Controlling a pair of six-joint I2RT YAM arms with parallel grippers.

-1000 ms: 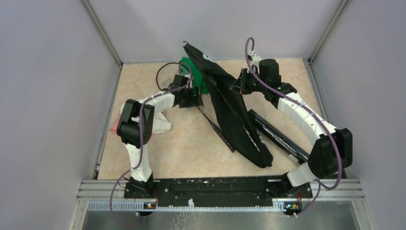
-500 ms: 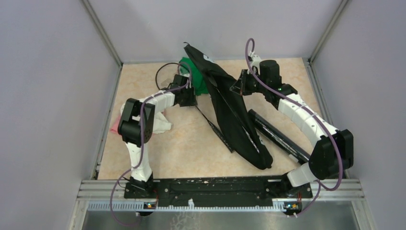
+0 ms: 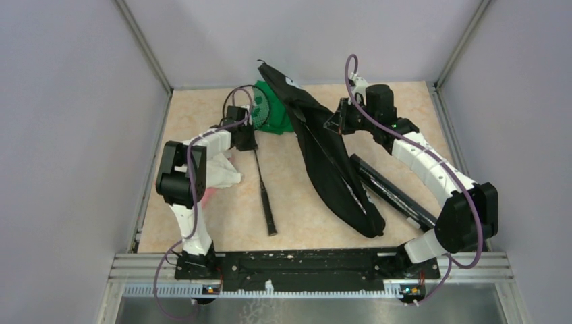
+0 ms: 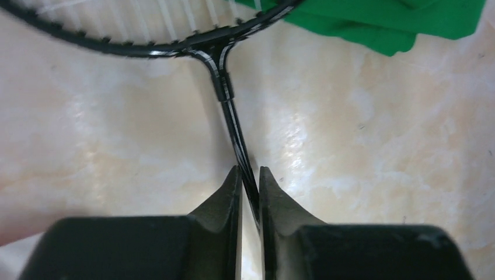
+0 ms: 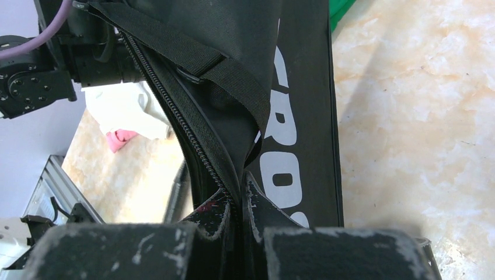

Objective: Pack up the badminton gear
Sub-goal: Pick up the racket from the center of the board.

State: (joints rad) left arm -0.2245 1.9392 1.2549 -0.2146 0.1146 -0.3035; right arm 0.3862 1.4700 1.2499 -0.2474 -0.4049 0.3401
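A thin black racket (image 3: 263, 189) lies on the table, its strung head (image 3: 255, 108) partly over the green cloth (image 3: 273, 111) and its handle pointing to the near edge. My left gripper (image 3: 251, 143) is shut on its shaft (image 4: 233, 125) just below the head (image 4: 146, 44); both fingers (image 4: 233, 186) pinch it. The black racket bag (image 3: 330, 169) lies diagonally across the middle. My right gripper (image 5: 242, 184) is shut on the bag's zipper edge (image 5: 192, 146), holding it up beside the white lettering (image 5: 280, 175). A long black tube (image 3: 394, 196) lies to the right of the bag.
A white and pink cloth (image 3: 219, 169) is bunched under my left arm, also seen in the right wrist view as a white and pink cloth (image 5: 125, 116). The green cloth (image 4: 379, 23) sits at the back. Grey walls stand on three sides.
My left gripper closed on the racket's shaft and moved left. The racket swung out from beside the bag, its handle now pointing to the near edge. The right arm stayed.
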